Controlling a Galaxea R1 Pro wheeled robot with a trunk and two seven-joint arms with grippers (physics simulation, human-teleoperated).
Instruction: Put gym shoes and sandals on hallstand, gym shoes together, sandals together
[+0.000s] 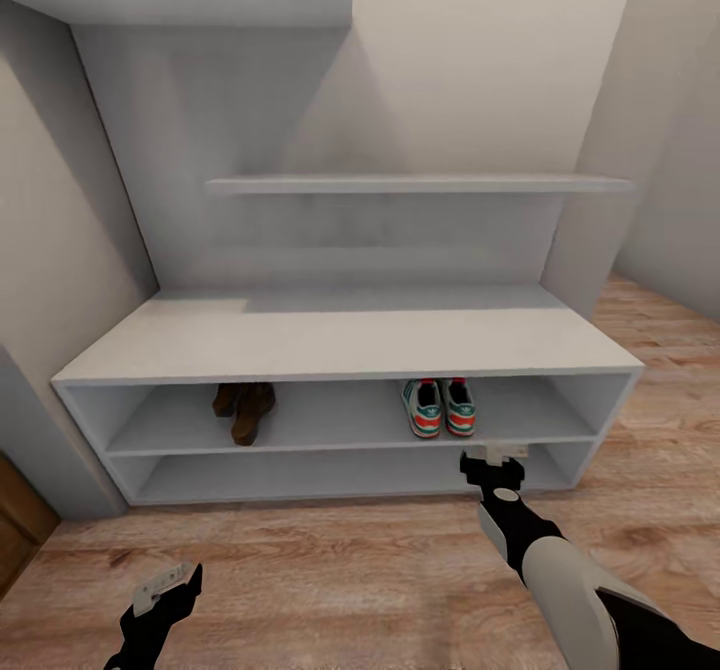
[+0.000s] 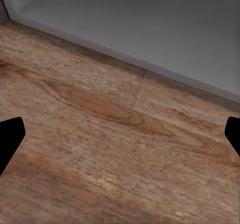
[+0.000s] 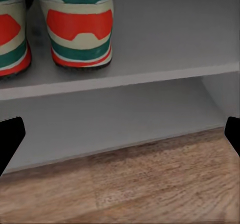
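Two gym shoes (image 1: 438,407) and two sandals (image 1: 243,410) on hallstand (image 1: 340,335) upper shelf.

The right arm enters from the lower right of the head view and stretches up toward the centre, grey-white forearm leading to a black wrist. Its end effector (image 1: 497,453) sits just right of centre in the lower half; its fingers look spread and empty, though they are small here. The left end effector (image 1: 165,584) pokes in at the lower left, black, with a pale fingertip, apparently parted with nothing between.
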